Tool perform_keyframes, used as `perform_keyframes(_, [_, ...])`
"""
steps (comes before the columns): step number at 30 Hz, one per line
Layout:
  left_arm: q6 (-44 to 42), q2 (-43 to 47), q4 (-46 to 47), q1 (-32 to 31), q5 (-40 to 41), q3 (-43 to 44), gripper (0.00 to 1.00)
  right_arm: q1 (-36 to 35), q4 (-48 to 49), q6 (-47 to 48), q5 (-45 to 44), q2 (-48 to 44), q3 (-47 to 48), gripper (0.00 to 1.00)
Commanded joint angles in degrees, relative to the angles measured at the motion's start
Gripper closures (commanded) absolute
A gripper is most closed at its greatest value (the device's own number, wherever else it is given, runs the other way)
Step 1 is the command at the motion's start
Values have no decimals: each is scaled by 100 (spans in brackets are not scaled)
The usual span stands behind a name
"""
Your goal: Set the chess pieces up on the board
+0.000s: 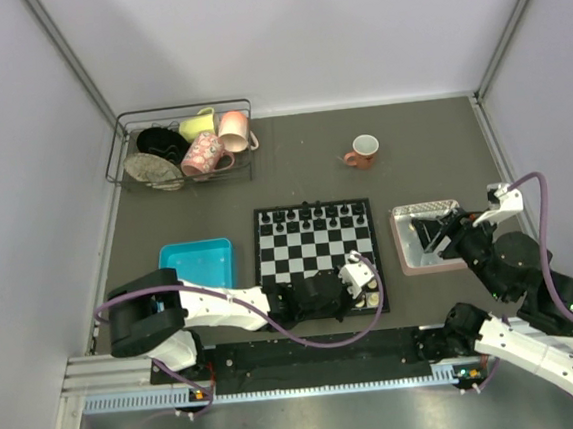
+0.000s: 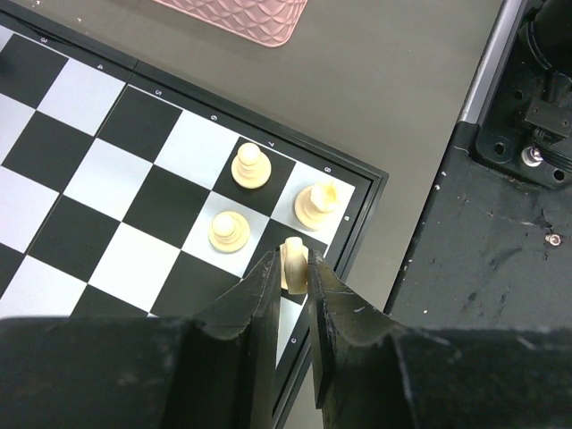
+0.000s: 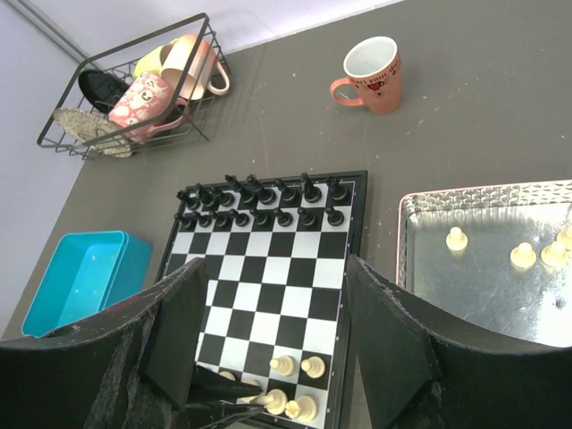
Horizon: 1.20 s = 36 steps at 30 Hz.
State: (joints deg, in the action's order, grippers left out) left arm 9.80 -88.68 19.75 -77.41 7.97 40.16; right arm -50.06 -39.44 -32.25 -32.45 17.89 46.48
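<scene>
Fingertips of the left gripper [image 2: 290, 271] pinch one white chess piece [image 2: 295, 254] on the square next to the corner of the board [image 2: 80, 98] right below, with three more white pieces [image 2: 230, 231] just beyond, so a crooked pull-away could knock them all over.

board [image 1: 310, 258]: black-white chequered | chess pieces [image 2: 230, 231]: cream | tray [image 1: 196, 262]: blue | mug [image 1: 363, 152]: coral, white inside
</scene>
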Motion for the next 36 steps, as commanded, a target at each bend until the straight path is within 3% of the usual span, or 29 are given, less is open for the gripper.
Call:
perform_keyframes(1, [39, -8, 258, -29, -50, 0, 76, -47, 51, -27, 1, -66, -7, 37])
perform_keyframes(8, [-40, 141, 38, -38, -146, 237, 76, -56, 42, -9, -7, -84, 45, 37])
perform_keyframes(19, [-426, 826, -1437, -46, -436, 1186, 72, -56, 24, 43, -34, -67, 125, 36])
perform_keyframes(22, [-453, 1247, -1859, -47, -25, 1344, 72, -56, -37, 87, 36, 30, 168, 37])
perform_keyframes(24, [-208, 1720, -2290, -12, 710, 1398, 69, -56, -326, 17, -7, 161, 308, 37])
perform_keyframes(26, [64, 2116, -2536, 234, 899, 1389, 64, -56, -458, 226, 167, 529, 405, 38])
perform_keyframes(29, [495, 2899, -2976, 980, 532, 1266, 61, -47, -538, 700, 869, 1379, 651, 33])
perform_keyframes(31, [680, 3479, -3170, 1541, 294, 1030, 60, -56, -530, 1070, 2027, 1865, 801, 30])
perform_keyframes(32, [690, 3681, -3161, 1640, 293, 907, 59, -47, -530, 1472, 2493, 2067, 819, 29])
perform_keyframes(33, [664, 4048, -3092, 1702, 371, 766, 57, -56, -521, 1711, 3489, 2452, 793, 29])
perform_keyframes(36, [672, 4560, -3196, 1825, 600, 397, 55, -56, -390, 2231, 4464, 2920, 635, 30])
